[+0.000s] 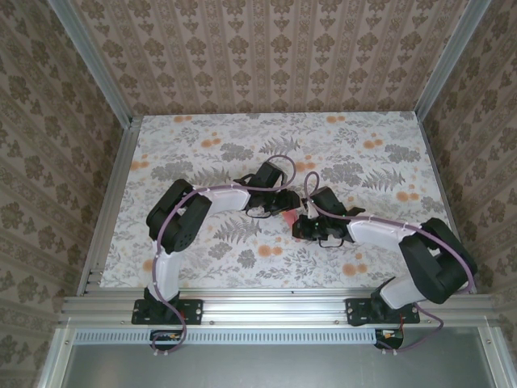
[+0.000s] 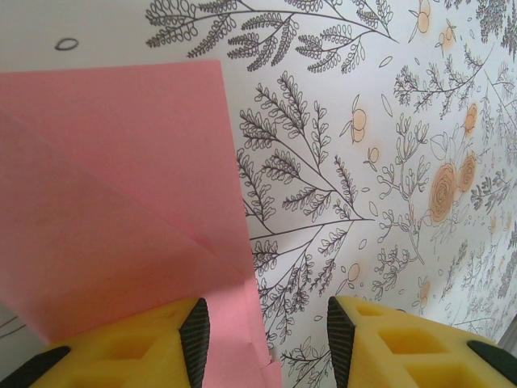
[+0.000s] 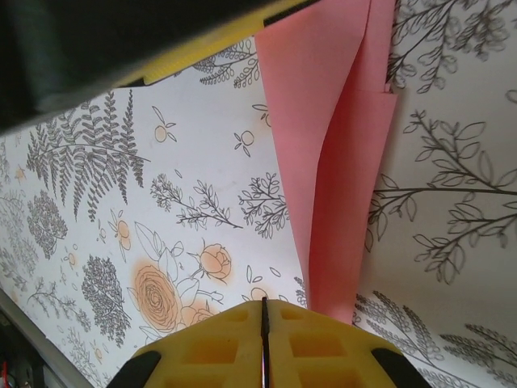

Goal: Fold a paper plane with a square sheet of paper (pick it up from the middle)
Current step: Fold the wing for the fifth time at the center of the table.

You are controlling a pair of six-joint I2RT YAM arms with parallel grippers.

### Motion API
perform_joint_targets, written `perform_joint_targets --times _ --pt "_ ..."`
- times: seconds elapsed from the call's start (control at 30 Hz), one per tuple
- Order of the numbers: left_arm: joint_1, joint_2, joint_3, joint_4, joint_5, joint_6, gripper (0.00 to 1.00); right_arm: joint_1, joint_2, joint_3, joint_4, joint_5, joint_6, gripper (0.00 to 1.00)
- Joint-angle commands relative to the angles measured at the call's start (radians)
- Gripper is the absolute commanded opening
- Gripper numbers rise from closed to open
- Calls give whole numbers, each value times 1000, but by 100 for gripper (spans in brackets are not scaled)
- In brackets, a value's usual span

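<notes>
Paper [image 2: 121, 202] was seen mid-bench, between the two wrists, part-folded: one flap laid over on a diagonal crease, layers doubled. Left jaws were found about half open, nothing clamped. The paper edge lay against one inner pad [image 2: 194, 335], and bare bench [image 2: 388, 113] showed in the gap. Right jaws were shut tight, seam closed. The paper's narrow end ran in behind one right finger, beside the seam rather than visibly in it, so a pinch could not be confirmed.

Step judged: a fold being set, folding far from finished. To be done well:
- The free flap should be pinned flat by the left jaws before any pull is made by the right.
- Edges should be matched first, then pressure run along the fold from the middle out.
- Pull should be kept low and along the sheet, as skew or tearing is likely otherwise.

Material: thin matte salmon-pink sheet with a soft crease. Layers were bowed apart in the right-wrist view, so little stiffness is to be expected. Bench cover was smooth and pale, printed with grey ferns and orange flowers [image 2: 443, 192]. Slip is probable.
</notes>
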Motion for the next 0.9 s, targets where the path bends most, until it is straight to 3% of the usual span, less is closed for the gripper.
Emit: perform_joint_targets --times 0.0,0.3,0.53,0.67,0.87 --pt "9 45 10 -60 -19 29 46 3 24 21 46 -48 29 10" --pt "10 48 12 -59 -15 28 46 -2 96 14 39 20 9 8" --pt "9 49 10 -65 -16 34 46 -29 166 -78 142 -40 66 8" --pt "11 48 9 -69 -18 38 46 -33 138 -102 180 -68 106 8" --pt "10 43 9 -75 -21 42 46 -33 28 -16 64 -71 60 9"
